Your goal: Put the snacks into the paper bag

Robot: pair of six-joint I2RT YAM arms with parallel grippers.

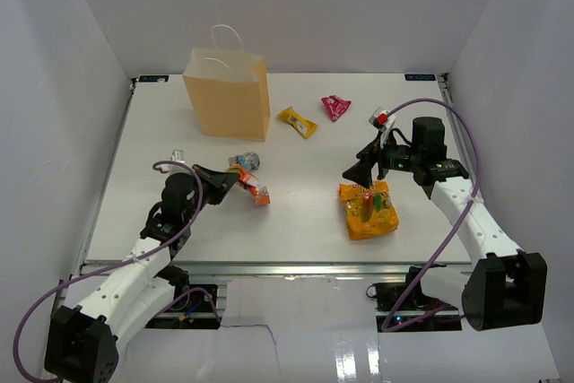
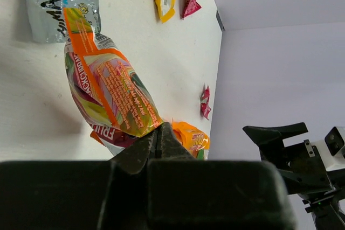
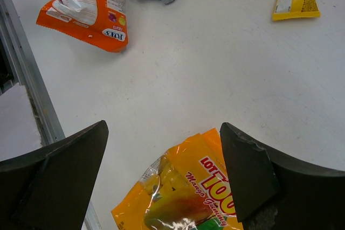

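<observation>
White laminate covers the table (image 1: 179,221), and plain white panels close it in on the left, the far side and the right; a metal rail (image 1: 296,268) runs along the near edge where your two arms are bolted. The paper bag (image 1: 229,96) stands upright at the far left of the table, mouth up, its two cord handles raised. Nothing you can see lies in it; all the snacks in view are outside it. Your left gripper (image 1: 236,178) is clenched on the edge of the orange-white pouch (image 1: 257,190) at mid-table. In the left wrist view the jaws meet in a tight point on the pouch's near end, and the pouch casts a shadow on the surface beside it. The pouch is clear of the table. The silver-blue packet (image 1: 247,161) lies just beyond the pouch, between it and the bag. The yellow wrapper (image 1: 297,121) rests right of the bag, with the magenta wrapper (image 1: 336,108) near it, both flat and apart from one another. Your right gripper (image 1: 366,175) hangs released, fingers spread wide, high above the far end of the gummy bag (image 1: 369,214). That bag lies flat on the right half of the table, and the fingers are gripping nothing.
</observation>
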